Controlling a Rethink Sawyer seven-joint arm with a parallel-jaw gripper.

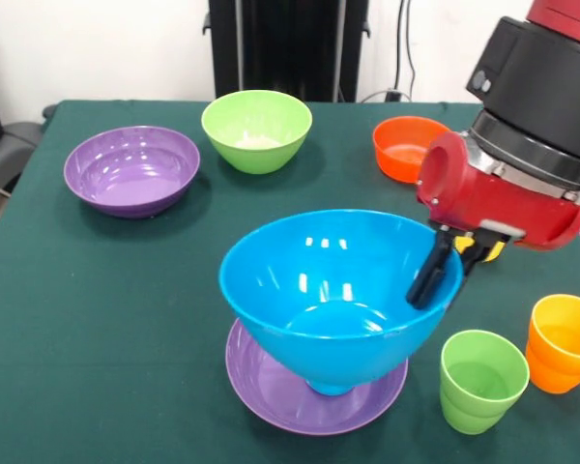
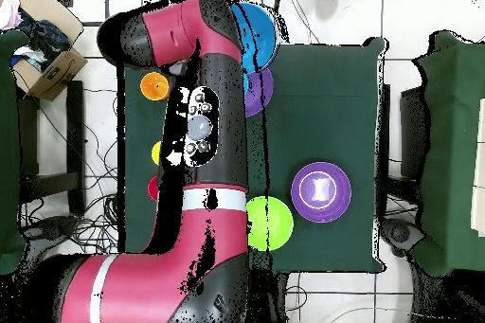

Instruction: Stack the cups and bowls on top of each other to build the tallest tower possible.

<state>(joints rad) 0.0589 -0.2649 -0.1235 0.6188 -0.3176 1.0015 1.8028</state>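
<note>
A deep blue bowl (image 1: 329, 290) is held slightly tilted in the air above a wide shallow purple bowl (image 1: 271, 382) near the table's front. My gripper (image 1: 445, 278) is shut on the blue bowl's right rim, one black finger (image 1: 427, 280) inside and the other outside. To the right stand a green cup (image 1: 481, 379) and an orange cup (image 1: 564, 340). In the overhead view the arm hides the gripper. The blue bowl (image 2: 258, 35), the purple bowl (image 2: 260, 92) under it and the orange cup (image 2: 153, 85) show beside the arm.
A second purple bowl (image 1: 130, 169) (image 2: 320, 190) sits far left, a light green bowl (image 1: 256, 129) (image 2: 269, 223) behind the middle and an orange bowl (image 1: 404, 147) far right. Small yellow (image 2: 158, 152) and red (image 2: 152, 187) shapes peek out beside the arm in the overhead view.
</note>
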